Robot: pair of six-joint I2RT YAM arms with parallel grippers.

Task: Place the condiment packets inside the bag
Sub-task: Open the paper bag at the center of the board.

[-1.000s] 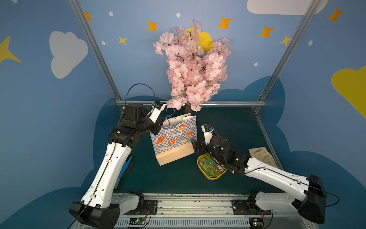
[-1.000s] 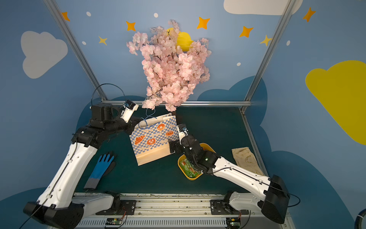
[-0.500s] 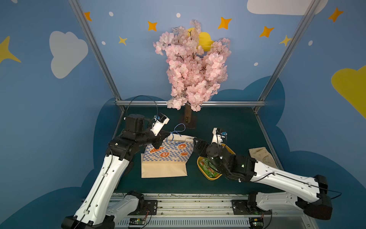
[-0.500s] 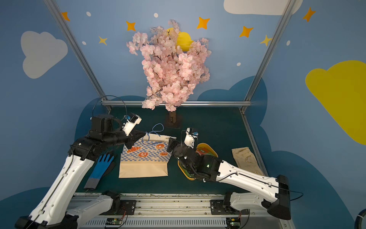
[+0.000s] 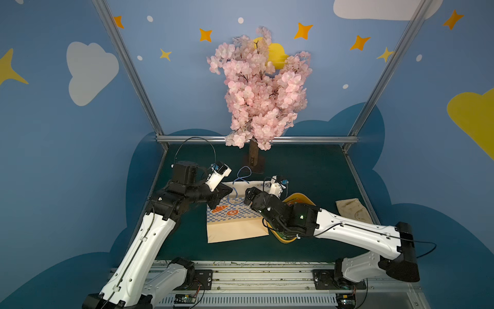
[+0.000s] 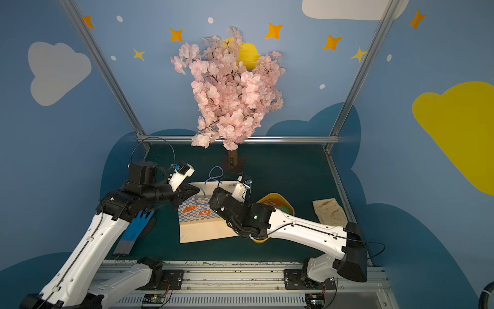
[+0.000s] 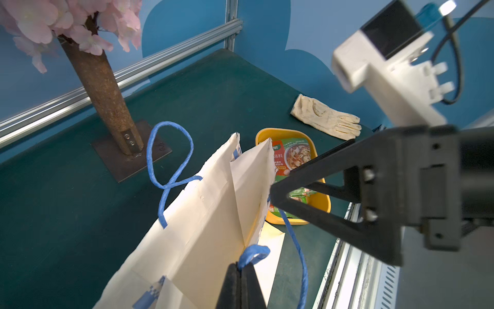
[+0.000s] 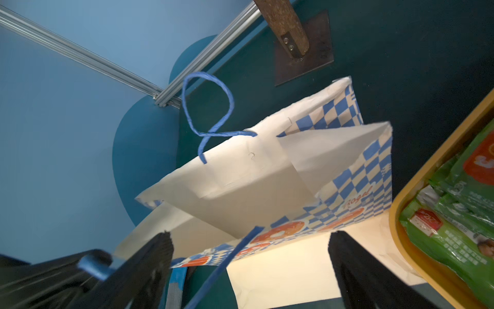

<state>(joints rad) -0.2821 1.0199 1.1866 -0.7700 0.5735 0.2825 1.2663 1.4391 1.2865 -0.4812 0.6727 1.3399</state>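
**Q:** Left tool, state?
**A:** My left gripper (image 7: 241,266) is pressed together. Its black fingers (image 7: 230,289) pinch the handle (image 7: 254,252), the blue cord on the bag's upper side, and so hold that side of the mouth up.

**Q:** Right tool?
**A:** My right gripper (image 8: 251,235) is spread wide and grips nothing. It hovers over the bag's checked face, near the mouth. A blue cord crosses the gap between the jaws in the right wrist view; I cannot tell whether it touches them.

**Q:** The bag itself?
**A:** The bag (image 5: 235,222) lies on the green mat (image 5: 307,171), checked face up. Its cream base faces my bases and its mouth faces the trunk (image 5: 253,157). The mouth stands open and shows the cream inside. The far handle (image 8: 208,107) loops free above the mat.

**Q:** And the packets?
**A:** The packets (image 7: 292,153) are green and overlapping, the top one showing a noodle bowl. They lie in the yellow tray (image 7: 280,131), just beside the bag on my right. In both top views my right arm covers part of the tray.

**Q:** Further out?
**A:** A beige glove (image 7: 326,120) lies flat beyond the tray, near the mat's right edge. A blue glove (image 6: 139,227) lies on my left, partly under my left arm.
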